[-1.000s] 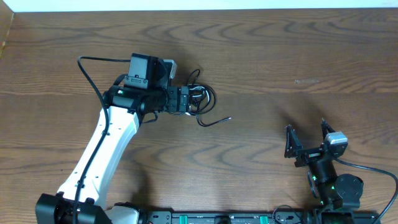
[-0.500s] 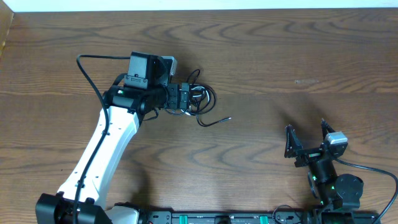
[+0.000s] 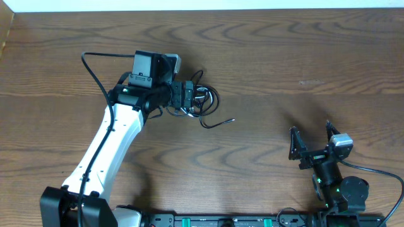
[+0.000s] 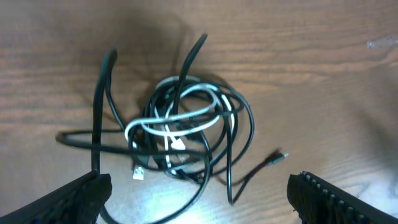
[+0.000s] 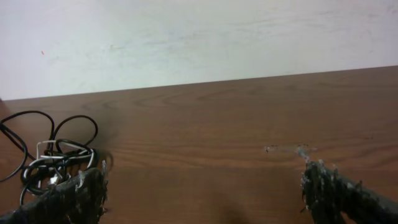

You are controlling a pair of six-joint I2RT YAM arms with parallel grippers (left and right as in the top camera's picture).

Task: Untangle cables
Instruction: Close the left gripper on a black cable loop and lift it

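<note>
In the overhead view the white left arm (image 3: 107,151) rises from the 7 o'clock corner of the brown wood-grain tabletop (image 3: 284,63) and reaches toward the middle. Its own thick black cord (image 3: 95,69) arches off at 10 o'clock of the wrist. The left gripper (image 3: 191,99) points toward 3 o'clock over the near edge of the cables (image 3: 207,101), jaws spread wide and grasping nothing. In the left wrist view its two dark fingers (image 4: 74,199) sit at the bottom corners, well apart, with the tangle between and beyond them. One black cord runs down to the finger at 8 o'clock; whether it touches cannot be told.

The cables lie on the tabletop just on the 12 o'clock side of its centre, as one knotted bundle. Several black cords loop around each other. One white cable (image 4: 186,115) winds through the middle of the knot, and its small white plug (image 4: 138,174) lies at 7 o'clock of the bundle. A thin black end (image 4: 277,157) with a small plug trails free at 4 o'clock of the knot.

Well apart, at 4 o'clock of the bundle near the tabletop's front edge, the right gripper (image 3: 311,140) points toward 12 o'clock, jaws released and holding nothing. The right wrist view shows its worn fingers (image 5: 336,196) at the bottom corners, the bundle far off at 9 o'clock and a pale wall (image 5: 186,37) behind the tabletop.
</note>
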